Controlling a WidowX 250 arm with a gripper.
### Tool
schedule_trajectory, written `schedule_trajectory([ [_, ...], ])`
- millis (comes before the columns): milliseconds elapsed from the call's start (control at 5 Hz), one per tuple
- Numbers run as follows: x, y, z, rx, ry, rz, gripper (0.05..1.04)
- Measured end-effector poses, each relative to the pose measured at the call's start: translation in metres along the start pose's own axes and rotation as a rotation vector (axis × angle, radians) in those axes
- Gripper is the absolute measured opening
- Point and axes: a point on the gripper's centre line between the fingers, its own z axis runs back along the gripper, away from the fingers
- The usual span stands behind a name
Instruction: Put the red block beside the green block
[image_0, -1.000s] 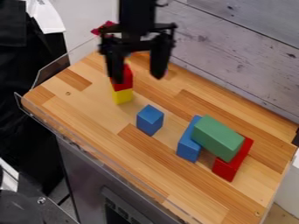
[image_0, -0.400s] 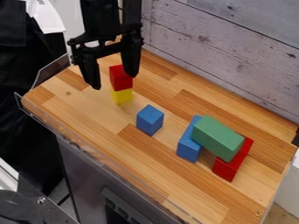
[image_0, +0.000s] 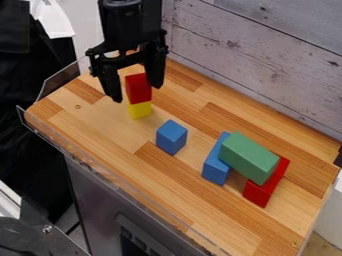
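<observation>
Red block (image_0: 138, 88): perched on the yellow block (image_0: 140, 110) in the far-left part of the view, upright, making a stack of two. Nearest the camera, a grey unit (image_0: 100, 195) stands below the edge of the wooden table (image_0: 194, 200), and a clear panel (image_0: 127, 187) runs along that edge. On the near right part of the tabletop, a second red block (image_0: 266, 187) lies at an angle. The green block (image_0: 249, 157) lies across it and across a long blue block (image_0: 216, 167), higher than both, like a short bridge; a strip of wood shows between the two supports. Farther along to the left, a blue cube (image_0: 172, 137) sits by itself between this group and the stack. Then the yellow block, bottom of the stack, flat on the wood, with the red one on top of it. So the red block is well apart from the green one. The claw (image_0: 137, 92) hangs down from the top of the view over the stack, fingers spread wide, one each side of the red block as seen from here; nothing in its grip. Whether either finger touches the block, cannot tell. Farthest off, a wall of pale grey planks (image_0: 260, 65) rises behind the table.
</observation>
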Motion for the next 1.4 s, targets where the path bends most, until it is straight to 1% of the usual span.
schedule_trajectory([
  [400, 0.013, -0.007, 0.013, -0.047, -0.031, 0.007, 1.000],
  [600, 0.022, -0.009, 0.008, -0.056, -0.011, 0.002, 0.999],
  [800, 0.026, -0.009, 0.000, -0.054, 0.019, 0.009, 1.000],
  [1000, 0.027, -0.013, -0.005, -0.074, 0.026, 0.024, 1.000],
  [1200, 0.029, -0.017, -0.010, -0.077, 0.030, 0.037, 1.000],
  [1400, 0.029, -0.023, -0.008, -0.078, 0.025, 0.028, 1.000],
])
